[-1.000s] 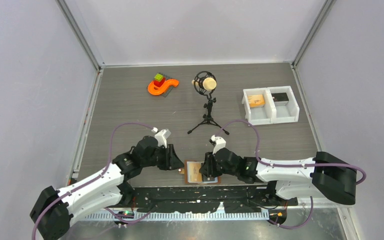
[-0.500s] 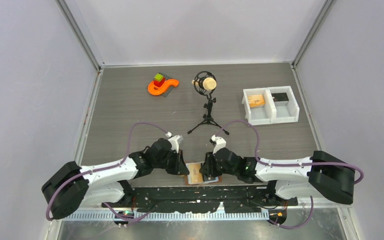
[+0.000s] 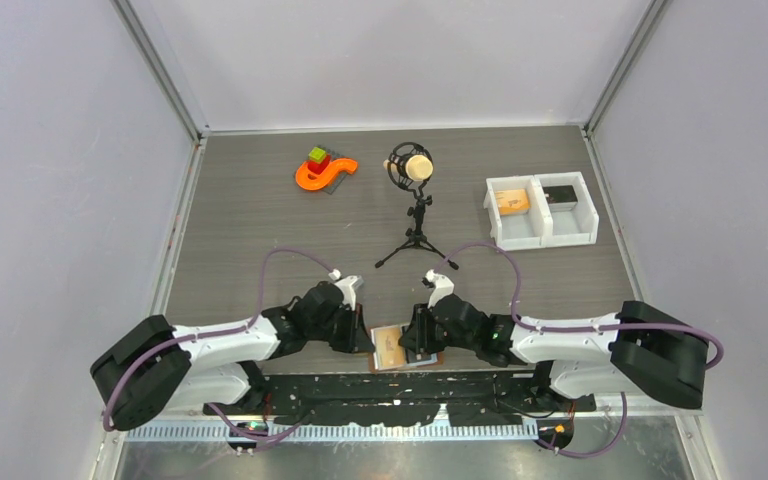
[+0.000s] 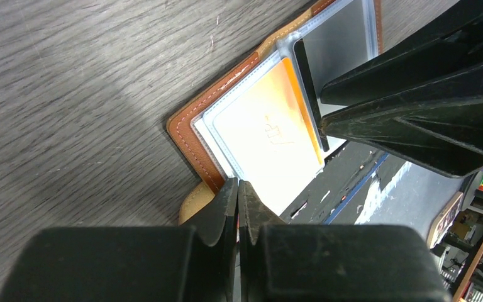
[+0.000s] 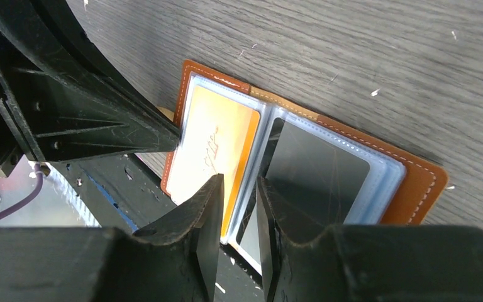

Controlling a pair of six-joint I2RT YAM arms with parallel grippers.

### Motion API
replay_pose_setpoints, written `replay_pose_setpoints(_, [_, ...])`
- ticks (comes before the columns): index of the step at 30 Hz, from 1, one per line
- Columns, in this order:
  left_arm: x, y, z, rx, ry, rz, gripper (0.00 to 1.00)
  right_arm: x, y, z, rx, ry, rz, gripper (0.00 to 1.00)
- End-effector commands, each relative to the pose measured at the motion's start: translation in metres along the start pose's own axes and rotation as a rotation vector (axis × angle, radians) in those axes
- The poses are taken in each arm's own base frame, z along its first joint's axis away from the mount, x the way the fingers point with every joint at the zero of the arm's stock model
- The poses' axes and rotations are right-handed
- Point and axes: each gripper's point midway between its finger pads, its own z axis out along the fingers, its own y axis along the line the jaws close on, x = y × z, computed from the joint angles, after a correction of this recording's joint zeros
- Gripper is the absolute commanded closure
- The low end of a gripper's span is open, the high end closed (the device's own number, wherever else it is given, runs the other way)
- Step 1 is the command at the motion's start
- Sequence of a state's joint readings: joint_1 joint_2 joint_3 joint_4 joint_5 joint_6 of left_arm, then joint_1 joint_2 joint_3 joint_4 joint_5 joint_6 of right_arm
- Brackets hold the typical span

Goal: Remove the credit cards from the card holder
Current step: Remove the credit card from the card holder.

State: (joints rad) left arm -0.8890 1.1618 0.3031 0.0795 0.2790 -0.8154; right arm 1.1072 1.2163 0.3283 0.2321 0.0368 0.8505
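Pressed tightly together, the left gripper [image 4: 238, 189] has its two black fingers meeting at the tips, which sit at the near left edge of the card holder [image 4: 192, 123], just beside a small tan leather tab [image 4: 192, 200]. Whether the tips pinch a sleeve edge cannot be told.

The card holder is a flat brown leather bifold with pale stitching. It lies open on the grey wood-grain table [image 5: 352, 50] at its near edge, between the two grippers. Its near side lies right at the table edge beside the black perforated base plate [image 3: 360, 385].

Clear plastic sleeves fill the inside. The left page shows an orange and white card [image 5: 207, 145] with a small scrawled mark, and the right page shows a plain black card [image 5: 314, 170].

The right gripper [image 5: 239, 185] has its fingers parted by a narrow gap and points down over the fold between the two pages. One tip is over the orange and white card and the other is at the black card's edge. In the left wrist view its fingertips reach the black card from the right.

Far from the arms stand a black tripod microphone with a cream head [image 3: 410, 165] and an orange S-shaped toy [image 3: 322, 172] carrying green and red blocks. A white two-compartment bin [image 3: 545, 241] holds a tan item on the left and a dark one on the right.
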Motion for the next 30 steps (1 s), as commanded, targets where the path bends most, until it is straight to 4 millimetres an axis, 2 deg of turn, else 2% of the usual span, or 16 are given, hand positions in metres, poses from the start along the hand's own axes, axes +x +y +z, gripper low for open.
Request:
replay_pose_setpoints(1, [-0.002, 0.005, 0.005, -0.010, -0.024, 0.000, 0.97, 0.002, 0.008, 0.003, -0.056, 0.009, 0.031, 0.67])
replay_pose_setpoints(16, [0.003, 0.008, 0.005, -0.009, -0.023, -0.008, 0.98, 0.004, 0.007, 0.007, -0.057, 0.030, 0.063, 0.73])
replay_pose_setpoints(21, [0.003, 0.008, 0.004, -0.004, -0.028, -0.014, 0.98, 0.005, -0.003, 0.005, 0.007, 0.035, 0.082, 0.69])
replay_pose_setpoints(24, [0.002, 0.008, 0.003, -0.003, -0.034, -0.016, 0.98, -0.002, -0.006, 0.003, 0.026, 0.003, 0.088, 0.69])
replay_pose_setpoints(30, [0.003, 0.008, 0.004, -0.002, -0.033, -0.021, 0.98, 0.002, 0.005, 0.007, -0.029, 0.028, 0.096, 0.69])
